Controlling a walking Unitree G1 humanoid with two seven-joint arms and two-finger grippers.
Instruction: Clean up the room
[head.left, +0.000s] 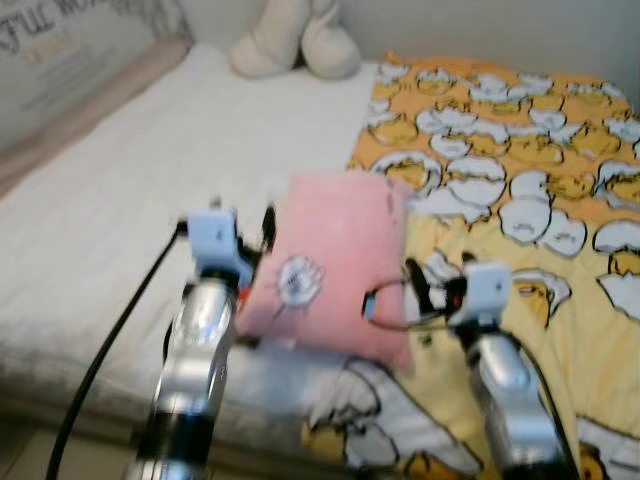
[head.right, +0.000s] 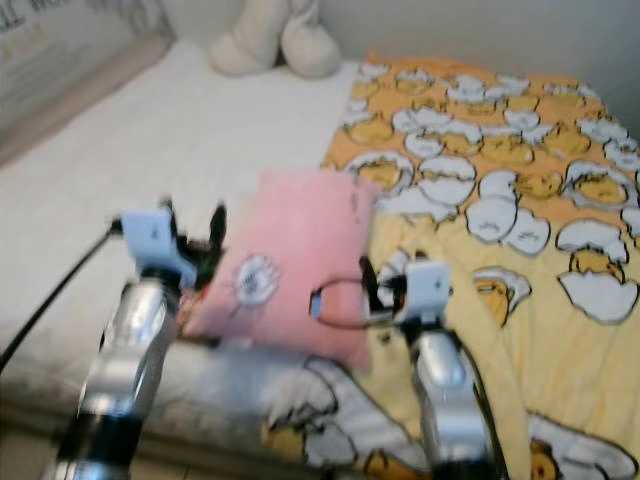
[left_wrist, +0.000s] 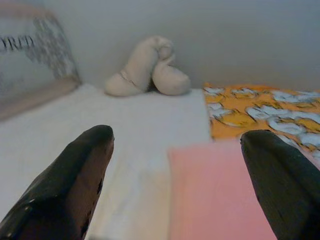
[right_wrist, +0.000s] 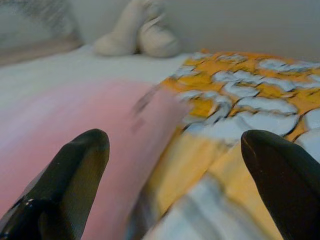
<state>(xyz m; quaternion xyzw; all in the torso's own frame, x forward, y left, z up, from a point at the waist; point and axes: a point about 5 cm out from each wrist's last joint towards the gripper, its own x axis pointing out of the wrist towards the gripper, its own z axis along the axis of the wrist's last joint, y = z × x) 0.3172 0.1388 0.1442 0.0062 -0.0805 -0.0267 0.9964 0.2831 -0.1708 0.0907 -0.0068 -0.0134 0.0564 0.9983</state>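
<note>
White bed (head.left: 150, 180) with pink pillow (head.left: 335, 260) beside yellow blanket (head.left: 560, 200); left gripper (left_wrist: 175, 190) and right gripper (right_wrist: 175, 185) wide open, empty.

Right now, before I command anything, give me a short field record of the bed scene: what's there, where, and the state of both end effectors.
surface: bed with white sheet
pillow: pink pillow near the bed's front edge, overlapping sheet and blanket
blanket: yellow-orange egg-print blanket on the robot's right half
plush: cream plush toy at the far wall
left end effector: open, at the pillow's left edge
right end effector: open, at the pillow's right edge, over the blanket
contact: cannot tell
</note>
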